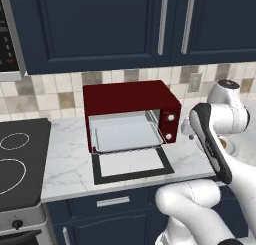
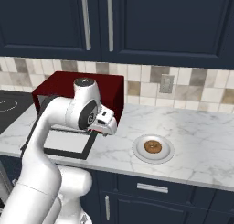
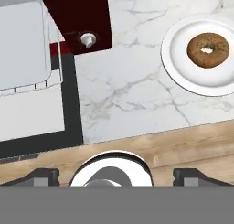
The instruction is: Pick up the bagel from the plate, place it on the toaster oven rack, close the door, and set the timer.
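Observation:
The golden-brown bagel (image 2: 152, 147) (image 3: 208, 50) lies in the middle of the white plate (image 2: 138, 151) (image 3: 178, 67) on the marble counter, right of the red toaster oven (image 2: 91, 86) (image 1: 130, 96). The oven's door (image 1: 131, 164) (image 3: 32, 113) is folded down flat. The grey toaster oven rack (image 1: 125, 134) (image 3: 23, 45) sticks out over it. My gripper (image 2: 108, 127) (image 3: 114, 176) hovers above the counter between the oven's front corner and the plate, pointing down. It is open, its fingertips (image 3: 43, 176) wide apart with nothing between them.
Two silver knobs (image 1: 170, 126) (image 3: 87, 39) sit on the oven's right panel. A black stovetop (image 1: 15, 159) lies left of the oven. Dark blue cabinets (image 2: 137, 22) hang overhead. The counter's front edge (image 3: 151, 136) runs close under my hand, and a wall outlet (image 2: 166, 84) sits behind the plate.

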You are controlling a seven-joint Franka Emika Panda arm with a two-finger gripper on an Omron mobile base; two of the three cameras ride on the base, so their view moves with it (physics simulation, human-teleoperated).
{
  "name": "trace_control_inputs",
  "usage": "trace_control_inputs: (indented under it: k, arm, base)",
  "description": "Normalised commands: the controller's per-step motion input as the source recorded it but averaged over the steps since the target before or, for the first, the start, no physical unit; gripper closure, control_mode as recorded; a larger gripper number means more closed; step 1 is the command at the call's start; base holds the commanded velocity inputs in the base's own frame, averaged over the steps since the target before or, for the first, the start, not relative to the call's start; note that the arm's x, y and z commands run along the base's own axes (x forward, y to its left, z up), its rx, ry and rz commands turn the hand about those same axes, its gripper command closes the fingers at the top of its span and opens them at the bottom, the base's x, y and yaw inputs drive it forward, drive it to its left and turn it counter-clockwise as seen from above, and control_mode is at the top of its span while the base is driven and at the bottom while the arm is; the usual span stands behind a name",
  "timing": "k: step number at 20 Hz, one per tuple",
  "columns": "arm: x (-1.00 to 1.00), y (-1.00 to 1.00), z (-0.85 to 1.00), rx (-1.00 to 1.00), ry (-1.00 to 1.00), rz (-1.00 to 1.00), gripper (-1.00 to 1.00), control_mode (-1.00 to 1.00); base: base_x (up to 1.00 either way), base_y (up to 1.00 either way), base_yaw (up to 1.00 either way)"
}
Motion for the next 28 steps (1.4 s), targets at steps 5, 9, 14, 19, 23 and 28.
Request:
trace_control_inputs:
  k: [5,9,14,19,23,28]
  arm:
    - [0.0,-0.99,-0.02,0.28,0.04,-0.21,-1.0,-1.0]
    - [0.0,-0.94,-0.11,0.23,0.07,-0.21,-1.0,-1.0]
    - [0.0,-0.78,-0.16,0.19,0.04,-0.15,-1.0,-1.0]
    - [0.0,-0.52,-0.22,0.12,0.0,-0.03,-1.0,-1.0]
    - [0.1,-0.32,-0.25,0.06,0.0,0.0,-1.0,-1.0]
    - [0.13,-0.12,-0.24,0.03,-0.01,0.0,-1.0,-1.0]
  base:
    - [0.0,0.0,0.0]
    - [0.0,0.0,0.0]
    - [0.0,0.0,0.0]
    - [0.0,0.0,0.0]
    - [0.0,0.0,0.0]
    - [0.0,0.0,0.0]
